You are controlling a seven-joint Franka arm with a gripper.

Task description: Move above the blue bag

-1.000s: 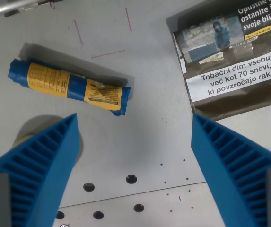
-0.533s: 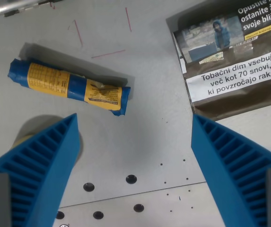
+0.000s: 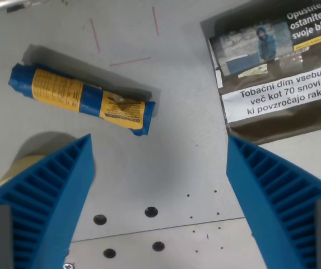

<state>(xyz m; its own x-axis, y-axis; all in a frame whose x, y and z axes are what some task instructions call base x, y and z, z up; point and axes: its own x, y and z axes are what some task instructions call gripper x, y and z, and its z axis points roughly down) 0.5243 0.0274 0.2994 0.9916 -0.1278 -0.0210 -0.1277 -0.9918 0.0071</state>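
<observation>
Currently, your wrist view looks straight down past the gripper (image 3: 159, 185) onto a grey metal table (image 3: 171, 112). Both blue ribbed fingers (image 3: 42, 202) enter from the bottom corners of the view and stand wide apart, with bare table between them; the jaws grip nothing.

Locate the blue bag (image 3: 82, 99) in the upper part of the wrist view's left half. It is a rolled blue package with yellow printed label panels, lying flat on the table and slanting downward toward the wrist view's right. Its lower end stops close to the centre of the view. Note that the bag lies above the tip of the finger on the wrist view's left and does not touch it. The bag is not between the fingers.

A tobacco pouch (image 3: 278, 73) occupies the upper corner at the wrist view's right. It is dark brown, carries a photo of a person in a blue jacket and a white warning label with black text, and lies flat, well apart from the bag.

Observe thin red marks (image 3: 129, 60) on the table above the bag. Several round holes (image 3: 150, 212) sit in the table near the bottom edge, between the fingers. A pale rounded object shows partly behind the finger on the wrist view's left; you cannot identify it.
</observation>
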